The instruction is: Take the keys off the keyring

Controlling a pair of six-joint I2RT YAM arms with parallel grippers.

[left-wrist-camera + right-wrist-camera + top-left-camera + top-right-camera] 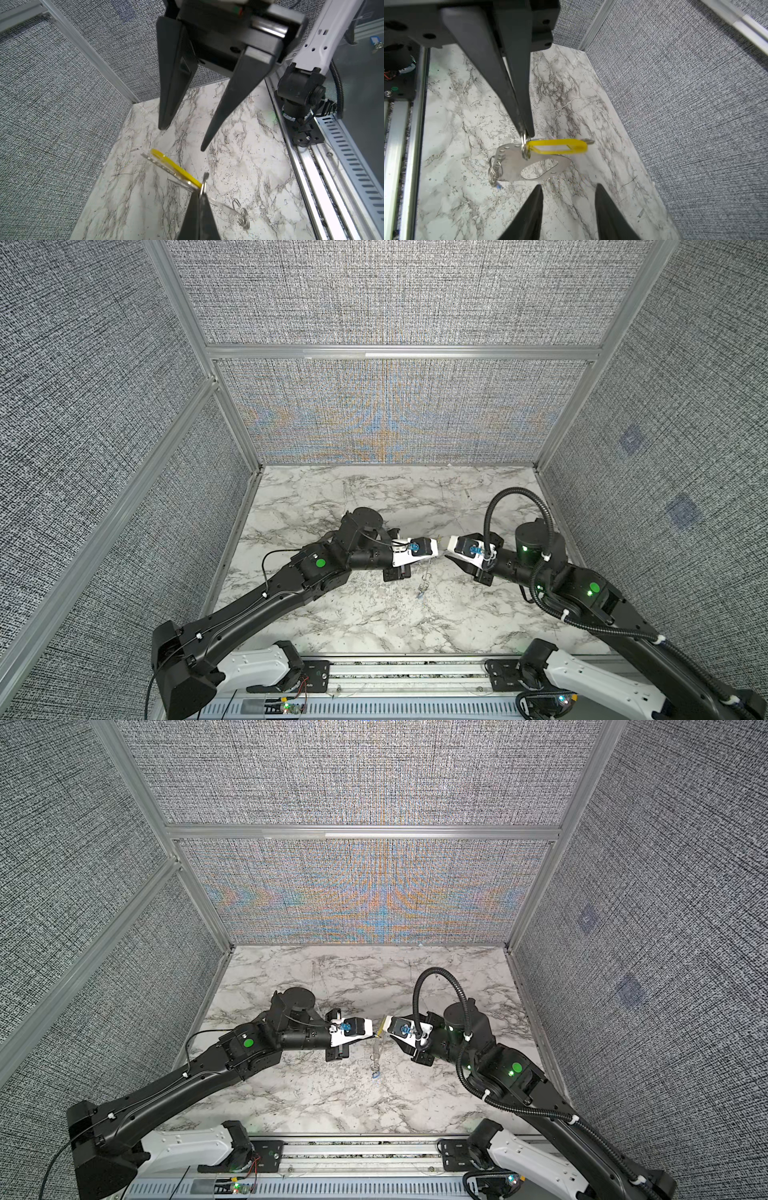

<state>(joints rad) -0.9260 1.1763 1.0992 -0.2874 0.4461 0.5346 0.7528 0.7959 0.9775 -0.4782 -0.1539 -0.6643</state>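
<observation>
One split ring [524, 145] pinched in left jaws | right jaws parted, empty | marble table [374, 614] | grey walls [395, 294]

Grey-veined white marble tabletop [374, 626]

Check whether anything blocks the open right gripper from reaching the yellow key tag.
Nothing visible does. The right gripper, open, faces the yellow tag across open air; the flat keyring hangs beside it, both on a small ring pinched by the left gripper.
</observation>
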